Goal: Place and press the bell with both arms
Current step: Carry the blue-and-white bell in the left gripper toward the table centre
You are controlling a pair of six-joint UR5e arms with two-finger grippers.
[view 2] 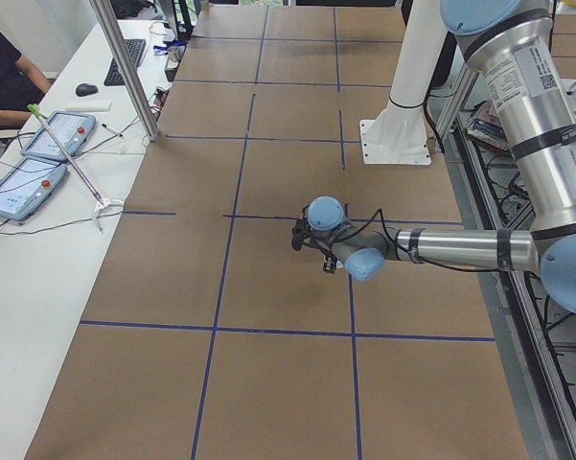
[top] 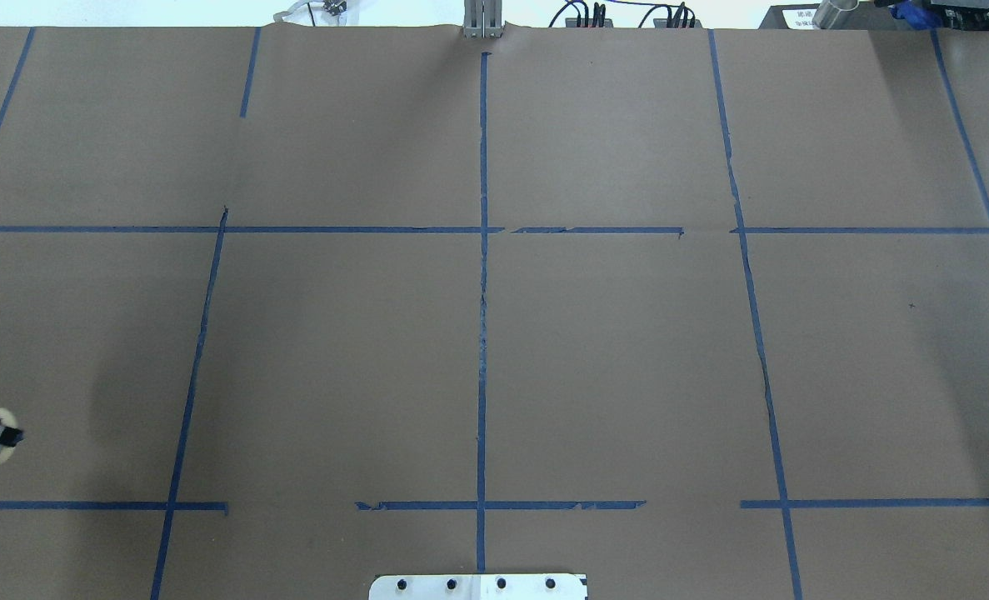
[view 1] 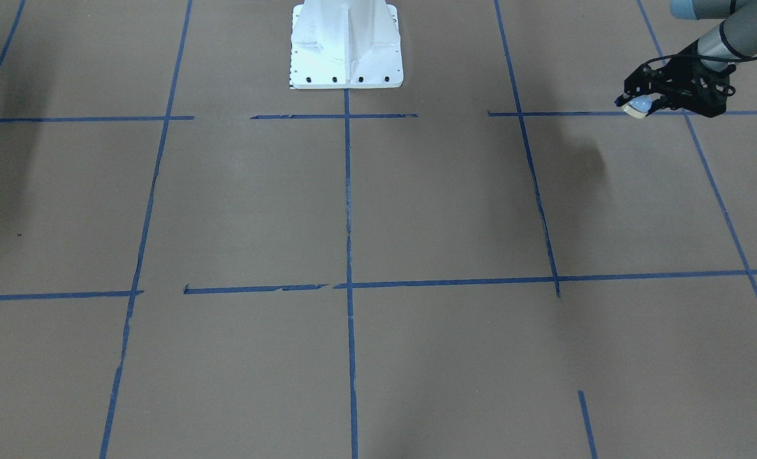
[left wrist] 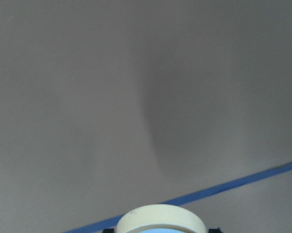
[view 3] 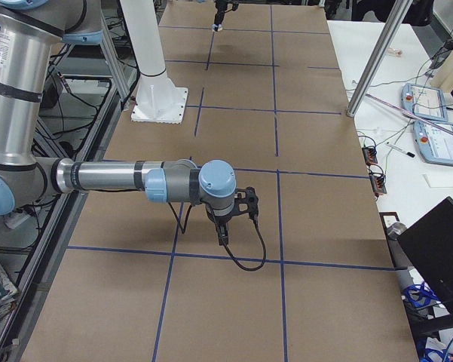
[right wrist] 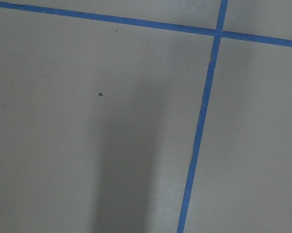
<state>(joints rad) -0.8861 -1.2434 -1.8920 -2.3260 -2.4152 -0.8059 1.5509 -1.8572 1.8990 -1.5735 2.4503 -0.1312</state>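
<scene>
The table (top: pixel 611 375) is lying under brown paper (view 1: pixel 238 204) gridded with blue tape lines (view 1: pixel 347 191). The left gripper (view 1: pixel 639 101) is pinching the bell (view 1: pixel 635 108) between its black fingers, at about 2 o'clock in the front-facing view and at the 8 o'clock edge of the overhead view. The bell is sitting tilted in that grip, with its cream base ring facing away from the wrist and its light-blue dome tucked back between the fingers. In the left wrist view the cream ring and a bit of the light-blue dome are showing, at 6 o'clock, with a tape line running just beyond it. A soft shadow is falling on the paper apart from the bell, toward 7 o'clock of it in the front-facing view, so the bell appears to be hanging clear of the surface. The left arm (view 2: pixel 460 249) is reaching out low over the table behind it.

Well apart, the right gripper (view 3: pixel 224 226) is pointing down over the paper near a tape crossing. Its fingers are spread. The right arm (view 3: pixel 113 177) is stretching out level, and a black cable (view 3: pixel 245 260) is looping below the wrist. The white pedestal (view 1: pixel 346 44) is standing at 12 o'clock in the front-facing view.
</scene>
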